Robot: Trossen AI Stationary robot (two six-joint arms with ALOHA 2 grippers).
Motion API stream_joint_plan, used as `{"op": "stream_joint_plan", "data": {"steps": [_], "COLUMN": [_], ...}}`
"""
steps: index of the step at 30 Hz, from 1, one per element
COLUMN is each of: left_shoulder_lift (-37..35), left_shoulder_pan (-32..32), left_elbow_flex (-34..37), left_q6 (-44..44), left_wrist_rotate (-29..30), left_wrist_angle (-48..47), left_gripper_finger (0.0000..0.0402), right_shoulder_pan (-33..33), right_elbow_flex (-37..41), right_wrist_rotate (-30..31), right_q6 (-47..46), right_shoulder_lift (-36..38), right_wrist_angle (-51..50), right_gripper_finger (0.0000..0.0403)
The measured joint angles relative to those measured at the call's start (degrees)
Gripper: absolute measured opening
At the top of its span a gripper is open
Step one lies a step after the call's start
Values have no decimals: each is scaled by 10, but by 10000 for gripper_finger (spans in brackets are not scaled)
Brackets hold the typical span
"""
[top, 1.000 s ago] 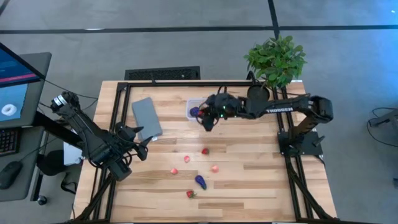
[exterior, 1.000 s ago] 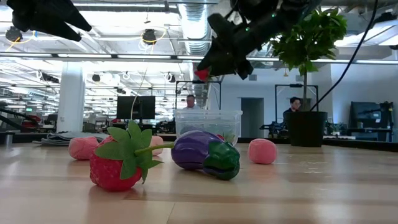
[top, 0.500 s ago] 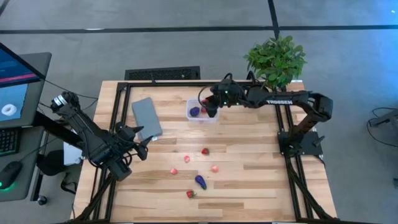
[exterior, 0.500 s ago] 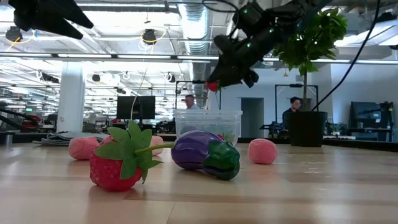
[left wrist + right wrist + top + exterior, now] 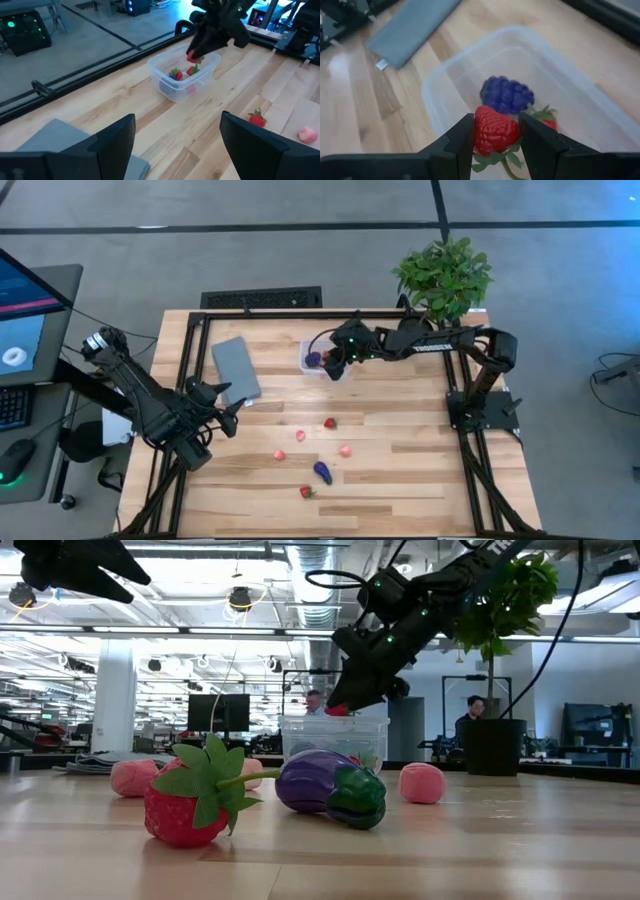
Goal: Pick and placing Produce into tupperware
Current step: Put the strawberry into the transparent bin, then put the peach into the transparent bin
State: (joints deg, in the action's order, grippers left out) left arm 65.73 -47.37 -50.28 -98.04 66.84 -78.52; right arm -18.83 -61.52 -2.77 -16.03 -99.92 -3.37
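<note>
Right gripper (image 5: 495, 142) clenched on a strawberry (image 5: 494, 131) above the tupperware (image 5: 450, 70); released off-centre, it could strike the rim and bounce out. Left gripper (image 5: 177, 145), released, waits aside.

A light wooden slatted worktop (image 5: 400, 470) carries a clear rectangular plastic tub (image 5: 312, 359), a folded grey rectangular cloth (image 5: 236, 368), and scattered small toy fruits (image 5: 322, 472).

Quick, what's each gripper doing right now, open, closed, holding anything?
Left gripper: open, empty, waiting near the grey cloth.
Right gripper: closed on a strawberry, just above the clear tub.
</note>
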Motion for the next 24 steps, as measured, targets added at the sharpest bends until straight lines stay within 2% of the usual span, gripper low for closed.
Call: {"op": "stream_joint_plan", "data": {"steps": [6,17,24], "left_shoulder_lift": [0,0,0], "left_shoulder_pan": [0,0,0], "left_elbow_flex": [0,0,0], "left_q6": [-1,-2,-2], "left_wrist_rotate": [-1,-1,-1], "left_wrist_angle": [0,0,0], "left_gripper_finger": [280,280,280], "right_shoulder_pan": [-13,-12,-8], "right_elbow_flex": [0,0,0], "right_wrist_rotate": [0,-2,-2], "right_q6": [0,-4,-3], "right_shoulder_lift": [0,0,10], "right_wrist_angle": [0,0,1], "right_gripper_finger": [167,229,239]}}
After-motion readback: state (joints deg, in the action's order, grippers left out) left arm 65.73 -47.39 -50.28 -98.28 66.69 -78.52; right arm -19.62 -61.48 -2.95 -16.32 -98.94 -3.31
